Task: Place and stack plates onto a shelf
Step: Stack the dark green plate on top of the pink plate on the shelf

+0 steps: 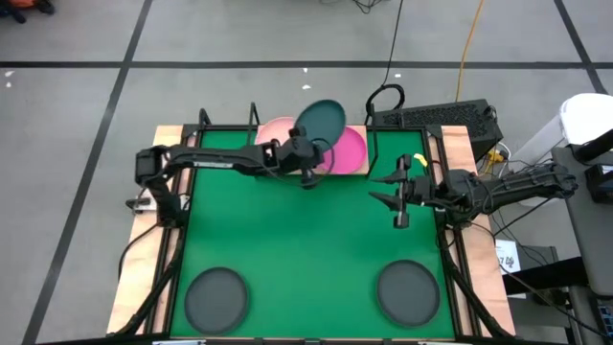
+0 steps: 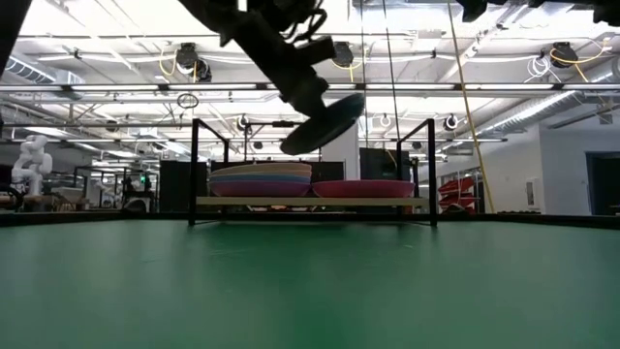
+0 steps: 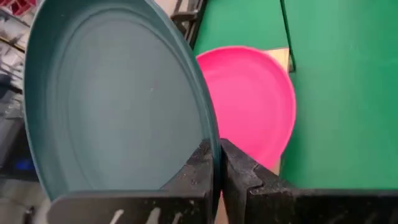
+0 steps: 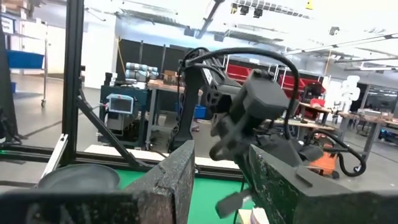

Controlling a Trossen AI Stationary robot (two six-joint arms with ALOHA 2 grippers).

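Observation:
My left gripper (image 1: 308, 153) is shut on a dark teal plate (image 1: 319, 122) and holds it in the air over the wooden shelf (image 2: 310, 202) at the table's far edge. A stack of plates with a light pink one on top (image 2: 260, 180) rests on the shelf's left half, and a magenta plate (image 2: 363, 188) rests on its right half. Two dark grey plates (image 1: 216, 295) (image 1: 408, 290) lie flat on the green mat near the front edge. My right gripper (image 1: 395, 196) is open and empty over the mat's right side. My left gripper pinches the teal plate's rim (image 3: 214, 152) between its two fingers, one finger on the plate's inner face and one on its underside. The plate is lifted clear and tilted, reaching from the fingers toward the far edge, above the plates on the shelf.
Black metal rods (image 2: 194, 170) (image 2: 431, 170) stand at the shelf's ends. A black frame runs round the green mat (image 1: 306, 249), whose middle is bare. Cables and a dark box (image 1: 450, 120) lie beyond the far right corner.

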